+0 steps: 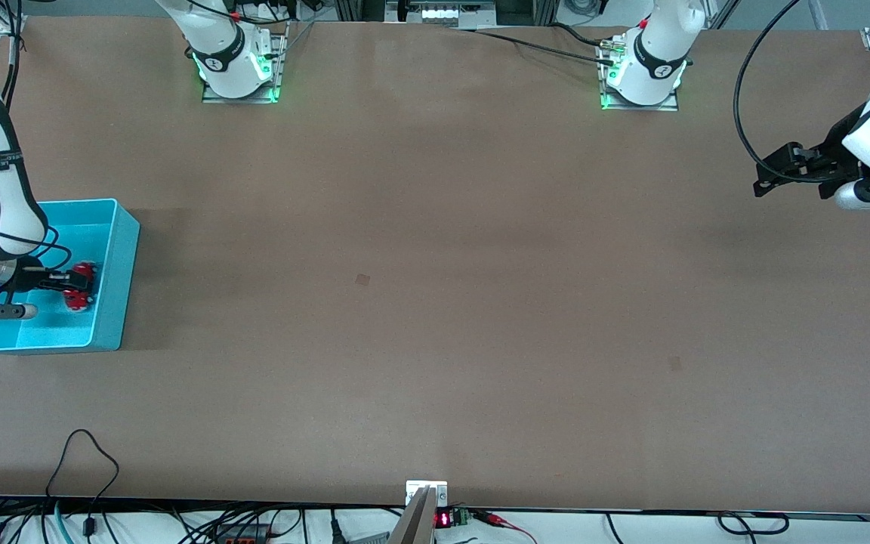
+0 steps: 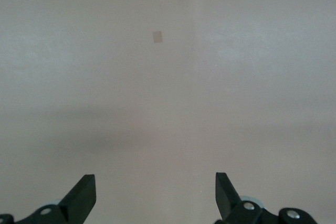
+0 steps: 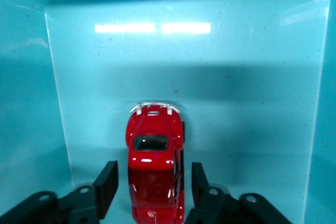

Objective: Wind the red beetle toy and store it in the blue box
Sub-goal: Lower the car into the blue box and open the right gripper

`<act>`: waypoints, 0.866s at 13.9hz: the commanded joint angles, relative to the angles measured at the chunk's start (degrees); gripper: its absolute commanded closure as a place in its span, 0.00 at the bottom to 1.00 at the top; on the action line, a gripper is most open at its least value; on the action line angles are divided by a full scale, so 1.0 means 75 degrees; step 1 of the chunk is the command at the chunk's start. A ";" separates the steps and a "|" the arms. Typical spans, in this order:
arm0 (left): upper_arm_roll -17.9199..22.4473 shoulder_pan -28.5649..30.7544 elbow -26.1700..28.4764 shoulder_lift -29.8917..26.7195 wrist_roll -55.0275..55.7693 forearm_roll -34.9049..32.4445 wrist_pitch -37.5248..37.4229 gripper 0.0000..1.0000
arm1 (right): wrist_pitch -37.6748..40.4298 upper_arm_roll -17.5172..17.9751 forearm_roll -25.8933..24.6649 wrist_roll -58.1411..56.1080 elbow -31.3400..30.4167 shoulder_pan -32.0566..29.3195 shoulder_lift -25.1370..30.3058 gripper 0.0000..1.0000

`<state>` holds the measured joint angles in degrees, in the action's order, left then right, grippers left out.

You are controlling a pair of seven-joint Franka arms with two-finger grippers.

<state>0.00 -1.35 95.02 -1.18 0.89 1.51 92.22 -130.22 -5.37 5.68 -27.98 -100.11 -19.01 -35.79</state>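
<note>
The red beetle toy (image 1: 81,285) lies on the floor of the blue box (image 1: 124,272), which stands at the right arm's end of the table. My right gripper (image 1: 71,286) reaches down into the box. In the right wrist view the toy (image 3: 155,156) sits between my right gripper's (image 3: 154,176) open fingers, with a small gap on each side, and the box wall (image 3: 184,35) rises around it. My left gripper (image 1: 771,174) is open and empty, waiting in the air over the left arm's end of the table; its wrist view shows the gripper (image 2: 156,188) over bare table.
Small square marks (image 1: 362,279) sit on the brown table. A small device (image 1: 426,499) and cables lie along the edge nearest the front camera. The arms' bases (image 1: 239,72) stand along the farthest edge.
</note>
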 commanded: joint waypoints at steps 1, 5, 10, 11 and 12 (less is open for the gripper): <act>-0.0011 0.0051 -0.0259 0.0111 0.0058 0.0126 -0.0167 0.00 | 0.0241 0.0001 -0.0101 0.0191 0.0141 0.0061 0.0048 0.00; 0.0000 0.0051 -0.0259 0.0111 0.0058 0.0126 -0.0167 0.00 | 0.1387 0.0013 -0.0019 0.0705 0.0550 0.0424 0.0903 0.00; 0.0000 0.0051 -0.0259 0.0111 0.0058 0.0126 -0.0167 0.00 | 0.3581 0.0048 0.0016 0.1350 0.2565 0.1045 0.0998 0.00; 0.0000 0.0051 -0.0259 0.0111 0.0058 0.0126 -0.0167 0.00 | 0.3593 0.0060 0.0028 0.1351 0.2695 0.1185 0.1010 0.00; 0.0000 0.0051 -0.0259 0.0111 0.0058 0.0126 -0.0167 0.00 | 0.3582 0.0060 0.0040 0.1398 0.2824 0.1337 0.1021 0.00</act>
<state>0.05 -1.30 95.00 -1.17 0.96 1.51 92.22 -104.60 -4.83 5.74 -18.61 -82.12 -10.68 -26.82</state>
